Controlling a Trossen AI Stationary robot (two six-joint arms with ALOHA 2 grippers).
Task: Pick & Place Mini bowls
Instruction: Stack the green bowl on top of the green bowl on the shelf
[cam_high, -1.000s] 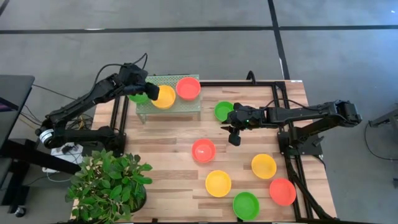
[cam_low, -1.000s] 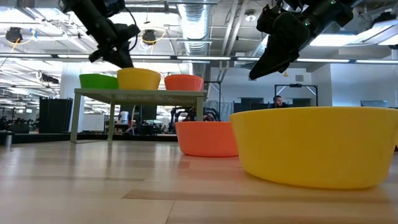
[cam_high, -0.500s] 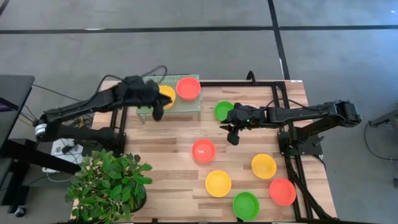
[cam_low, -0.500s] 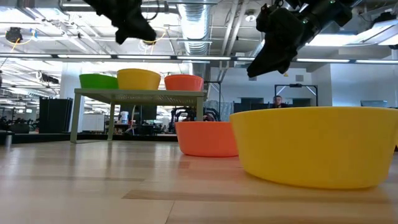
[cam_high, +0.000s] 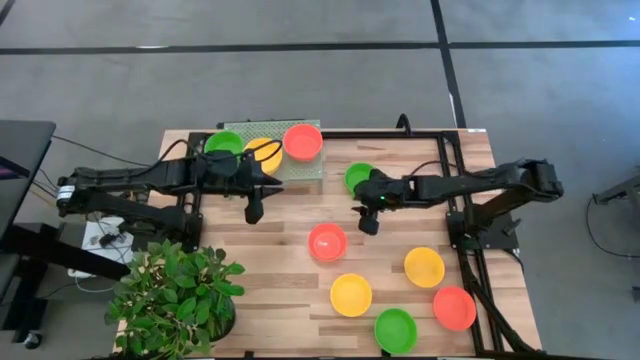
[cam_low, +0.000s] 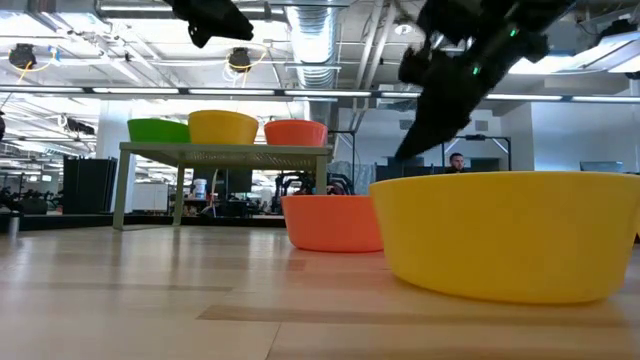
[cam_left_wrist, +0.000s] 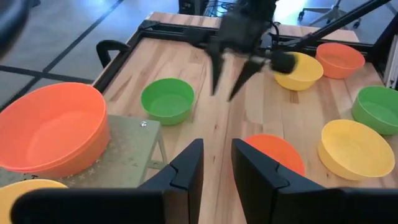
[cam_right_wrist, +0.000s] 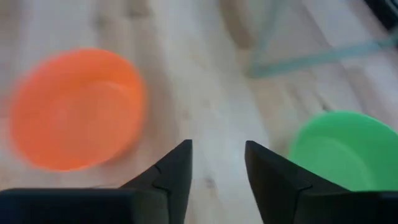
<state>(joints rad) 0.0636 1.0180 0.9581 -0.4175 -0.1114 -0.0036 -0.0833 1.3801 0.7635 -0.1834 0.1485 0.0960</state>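
High view: left gripper (cam_high: 254, 212) empty, off the mesh rack (cam_high: 300, 168) holding green, yellow and red-orange mini bowls (cam_high: 302, 141). Right gripper (cam_high: 367, 224) empty beside a green bowl (cam_high: 356, 178); six bowls on table (cam_high: 270, 270).
Left wrist: fingers (cam_left_wrist: 186, 168) apart, nothing between.
Right wrist: fingers (cam_right_wrist: 177, 171) spread, empty.
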